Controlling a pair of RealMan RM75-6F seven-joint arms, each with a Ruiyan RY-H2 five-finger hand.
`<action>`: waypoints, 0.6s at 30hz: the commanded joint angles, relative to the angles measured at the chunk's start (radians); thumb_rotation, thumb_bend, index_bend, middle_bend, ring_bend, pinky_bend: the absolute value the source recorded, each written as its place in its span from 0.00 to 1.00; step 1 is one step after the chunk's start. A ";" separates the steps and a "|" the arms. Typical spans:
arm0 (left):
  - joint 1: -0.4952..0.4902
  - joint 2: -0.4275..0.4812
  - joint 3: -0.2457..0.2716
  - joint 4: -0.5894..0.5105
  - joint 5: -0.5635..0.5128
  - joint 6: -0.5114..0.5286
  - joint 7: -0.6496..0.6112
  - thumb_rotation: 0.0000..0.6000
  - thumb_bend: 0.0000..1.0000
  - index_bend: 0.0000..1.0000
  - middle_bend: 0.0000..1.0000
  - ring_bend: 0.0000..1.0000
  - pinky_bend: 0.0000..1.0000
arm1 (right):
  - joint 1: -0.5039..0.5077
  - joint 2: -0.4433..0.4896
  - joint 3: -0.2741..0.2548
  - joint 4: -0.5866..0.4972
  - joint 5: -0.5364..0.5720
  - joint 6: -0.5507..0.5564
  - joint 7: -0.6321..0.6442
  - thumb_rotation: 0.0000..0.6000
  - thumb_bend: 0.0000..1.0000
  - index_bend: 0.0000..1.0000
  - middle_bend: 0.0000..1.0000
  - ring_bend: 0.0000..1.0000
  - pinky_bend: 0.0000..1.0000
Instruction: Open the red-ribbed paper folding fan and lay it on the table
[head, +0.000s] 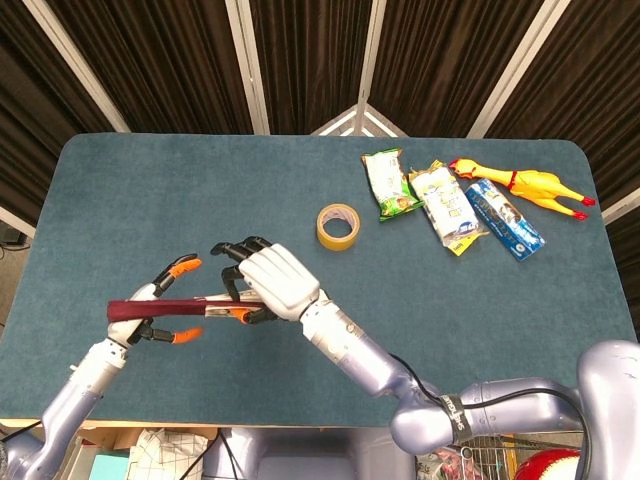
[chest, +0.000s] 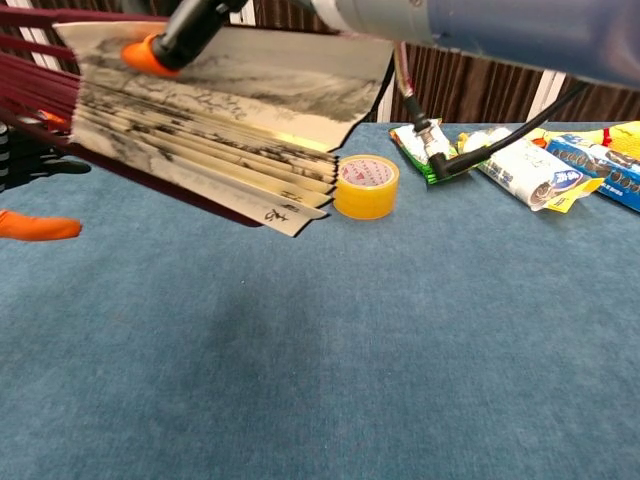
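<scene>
Our right hand (head: 272, 285) grips the fan (head: 170, 308) (partly spread), long axis running left; our left hand (head: 160, 305) is open below its rib end, above the tabletop (head: 450, 300).

Left hand (head: 150, 310) and right hand (head: 272, 283): white shells, black fingers, orange tips. Arms glossy lavender-silver; black labelled band and black cable on the right arm.

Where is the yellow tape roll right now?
In the head view the yellow tape roll sits on the table a bit right of the middle, just left of the green snack packet and beyond the right robot hand.
</scene>
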 joint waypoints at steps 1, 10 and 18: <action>-0.008 -0.014 0.003 0.005 0.004 0.008 -0.031 1.00 0.26 0.18 0.04 0.00 0.00 | 0.006 -0.007 -0.005 -0.006 -0.001 0.007 -0.005 1.00 0.48 0.97 0.23 0.27 0.22; -0.034 -0.054 0.013 0.042 -0.007 -0.013 -0.067 1.00 0.27 0.29 0.08 0.00 0.00 | 0.018 -0.014 -0.003 -0.041 0.015 0.027 -0.013 1.00 0.48 0.97 0.23 0.28 0.22; -0.057 -0.084 0.016 0.046 -0.008 -0.030 -0.070 1.00 0.29 0.31 0.10 0.00 0.00 | 0.018 -0.002 -0.007 -0.059 0.018 0.040 -0.023 1.00 0.48 0.97 0.23 0.28 0.22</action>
